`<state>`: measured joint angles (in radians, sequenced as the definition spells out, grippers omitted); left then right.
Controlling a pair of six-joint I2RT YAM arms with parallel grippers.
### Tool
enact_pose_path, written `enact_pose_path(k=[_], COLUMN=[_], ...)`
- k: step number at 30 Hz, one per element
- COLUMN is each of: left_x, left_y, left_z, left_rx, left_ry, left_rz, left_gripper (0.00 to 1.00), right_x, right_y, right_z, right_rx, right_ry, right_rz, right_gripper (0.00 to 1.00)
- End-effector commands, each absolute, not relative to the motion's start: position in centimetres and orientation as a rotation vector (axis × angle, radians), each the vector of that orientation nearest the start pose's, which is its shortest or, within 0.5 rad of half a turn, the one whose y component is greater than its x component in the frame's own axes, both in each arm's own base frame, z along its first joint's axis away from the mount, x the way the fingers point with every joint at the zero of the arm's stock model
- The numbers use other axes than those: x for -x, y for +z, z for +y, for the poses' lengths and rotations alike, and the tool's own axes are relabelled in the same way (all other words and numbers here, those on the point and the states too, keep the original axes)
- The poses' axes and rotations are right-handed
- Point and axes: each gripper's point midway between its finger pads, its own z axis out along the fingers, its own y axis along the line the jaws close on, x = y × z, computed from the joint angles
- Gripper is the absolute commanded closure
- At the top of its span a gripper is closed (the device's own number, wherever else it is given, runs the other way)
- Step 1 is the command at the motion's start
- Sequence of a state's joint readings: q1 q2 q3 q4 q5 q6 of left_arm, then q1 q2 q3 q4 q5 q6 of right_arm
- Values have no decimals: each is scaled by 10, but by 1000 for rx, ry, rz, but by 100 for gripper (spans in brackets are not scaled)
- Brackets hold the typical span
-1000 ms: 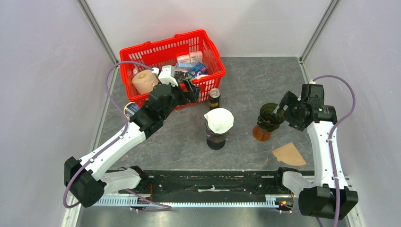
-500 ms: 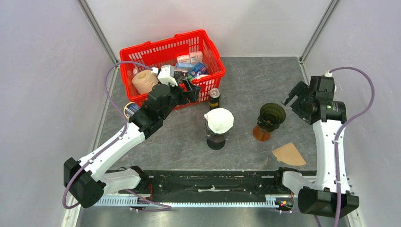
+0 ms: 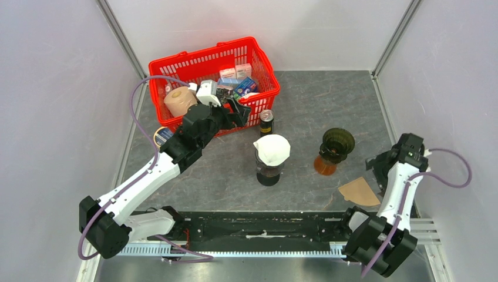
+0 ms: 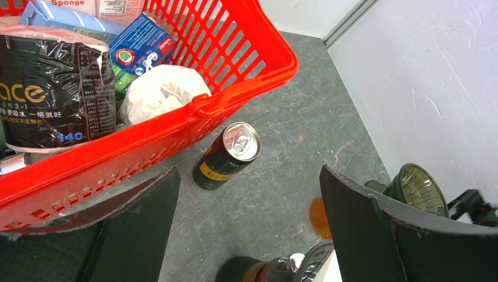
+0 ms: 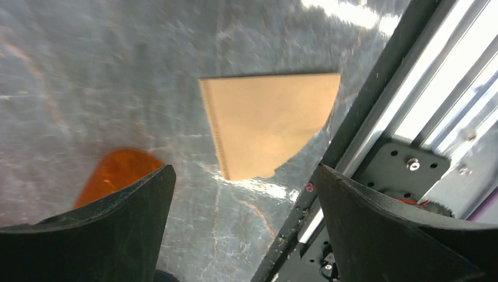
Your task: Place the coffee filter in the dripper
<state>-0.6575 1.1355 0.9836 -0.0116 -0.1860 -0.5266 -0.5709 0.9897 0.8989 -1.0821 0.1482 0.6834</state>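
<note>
**Paper filter flat at lower right, both grippers spread**

Top view, bottom edge: black rail (image 3: 264, 226) across the front of the table, arm bases at either end.

Just above it, lower right: brown coffee filter (image 3: 359, 192), a flat paper fan with one crimped straight side and a curved edge. It lies on the grey, stone-patterned table (image 3: 305, 106), its corner close to the rail. Not in the dripper.

Right gripper (image 3: 377, 167) sits just right of and above the filter in the frame. The wrist view shows its black fingers wide apart and nothing gripped, with the filter (image 5: 270, 123) lying on the table between them. Height above the paper: cannot tell.

Centre right: dripper (image 3: 337, 141), a dark green ribbed cone, upright on an orange see-through base (image 3: 323, 167). Well apart from the brown filter.

Centre: glass pot (image 3: 269, 171) with dark liquid, a white paper cone (image 3: 272, 149) on top.

Beyond it: black drink can (image 3: 266, 122), silver lid, upright, just beside the basket.

Left gripper (image 3: 239, 111) hangs over the basket's front rim, fingers spread, holding nothing. The can (image 4: 229, 154) shows between them.

Upper left: red plastic lattice basket (image 3: 211, 59) with a tan roll (image 3: 179, 101), cartons and a black shrink-wrapped pack (image 4: 53, 88).
</note>
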Motion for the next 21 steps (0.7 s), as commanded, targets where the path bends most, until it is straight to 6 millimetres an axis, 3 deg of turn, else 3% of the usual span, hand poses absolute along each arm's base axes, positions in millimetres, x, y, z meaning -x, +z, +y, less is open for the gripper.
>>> enact_pose_path(k=[1, 6, 9, 14, 21], left_x=[-321, -321, -321, -321, -323], left_y=[322, 322, 323, 322, 320], left_z=[-234, -230, -229, -225, -225], left_rx=[14, 24, 28, 36, 38], left_ry=[-745, -730, -725, -711, -703], left_rz=[1705, 1698, 1695, 1692, 1696], left_gripper=[5, 5, 5, 4, 5], right_x=[-166, -148, -148, -148, -153], right_y=[92, 51, 36, 18, 10], right_z=[-96, -106, -104, -110, -112], right_rx=[-1763, -1872, -1905, -1912, -1919], right_ry=[-71, -208, -190, -227, -212], right_rz=[2143, 2165, 2147, 2111, 2079], right_gripper=[3, 3, 3, 3, 3])
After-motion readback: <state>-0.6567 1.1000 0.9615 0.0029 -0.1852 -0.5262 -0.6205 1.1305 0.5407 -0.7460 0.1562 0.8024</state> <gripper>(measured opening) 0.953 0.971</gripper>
